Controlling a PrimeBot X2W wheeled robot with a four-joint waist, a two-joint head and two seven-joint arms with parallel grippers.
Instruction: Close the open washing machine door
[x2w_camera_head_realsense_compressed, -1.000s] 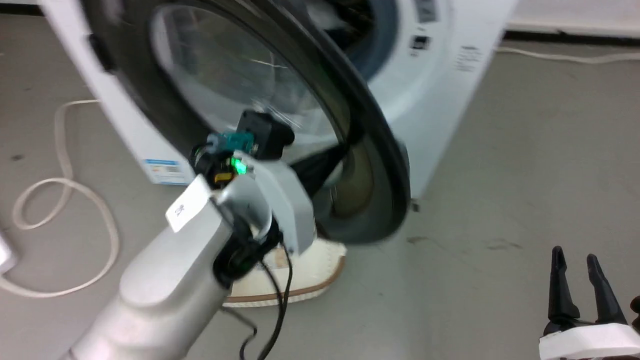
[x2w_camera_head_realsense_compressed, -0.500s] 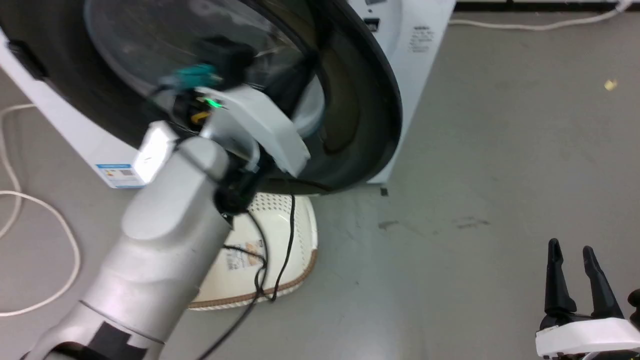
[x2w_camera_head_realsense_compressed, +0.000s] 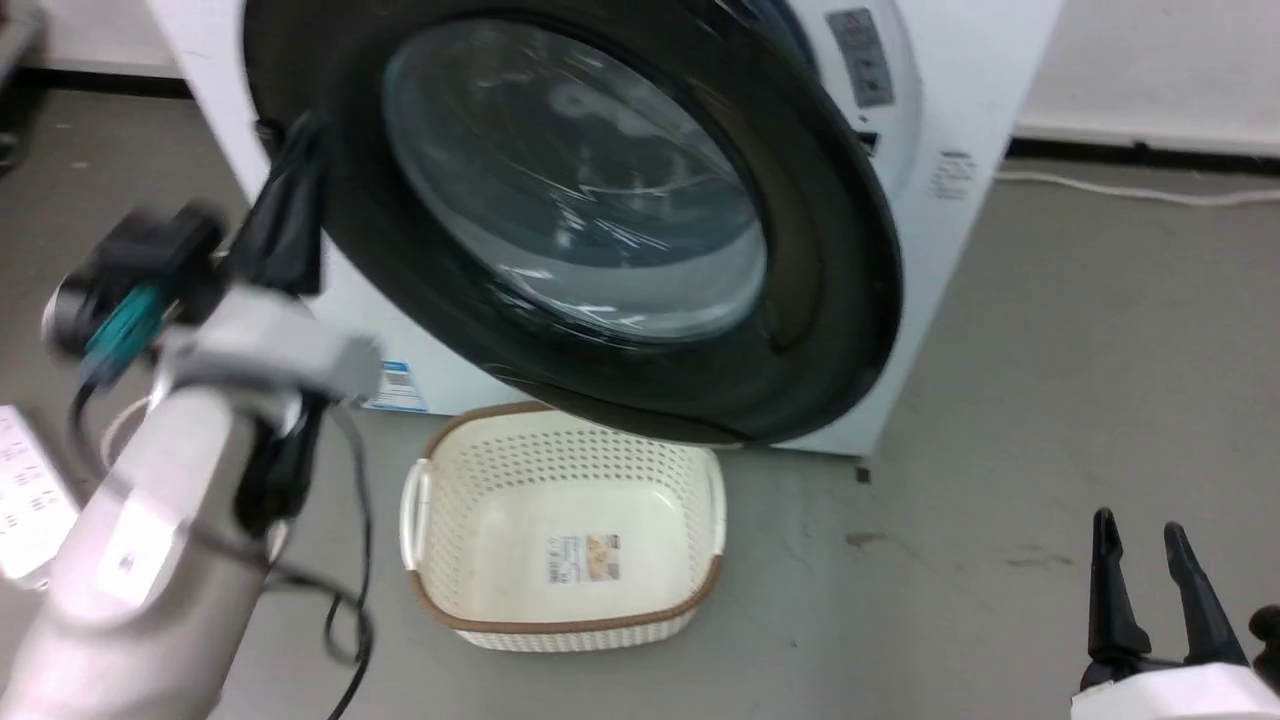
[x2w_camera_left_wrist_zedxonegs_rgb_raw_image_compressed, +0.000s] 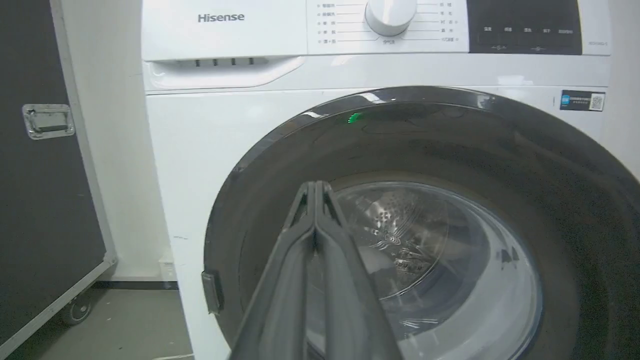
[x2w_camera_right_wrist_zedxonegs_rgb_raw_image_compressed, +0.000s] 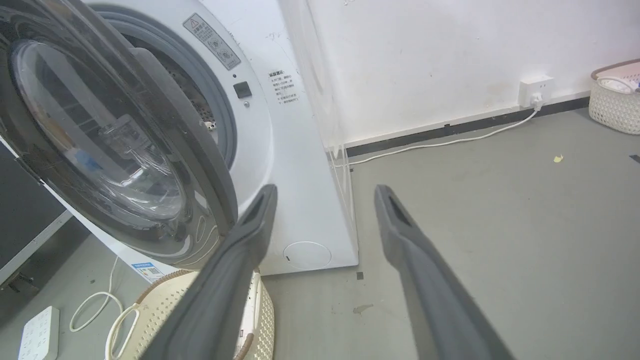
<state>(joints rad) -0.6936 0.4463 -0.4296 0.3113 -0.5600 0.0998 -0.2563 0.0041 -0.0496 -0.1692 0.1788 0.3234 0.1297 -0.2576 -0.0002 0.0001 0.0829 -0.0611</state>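
We see the washing machine door partly open, angled off the machine front above a cream laundry basket. Our left end effector is pressed together, pointing at the door. The right end effector is spread, well apart.

washing machine door: glossy black rim | basket: cream, perforated, brown trim | floor: grey

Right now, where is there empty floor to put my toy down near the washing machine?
The grey floor is bare between the washing machine, the cream basket and the right gripper. Below the washing machine door it's crowded: the basket sits there, with the left arm, its black cable and a white power strip alongside.
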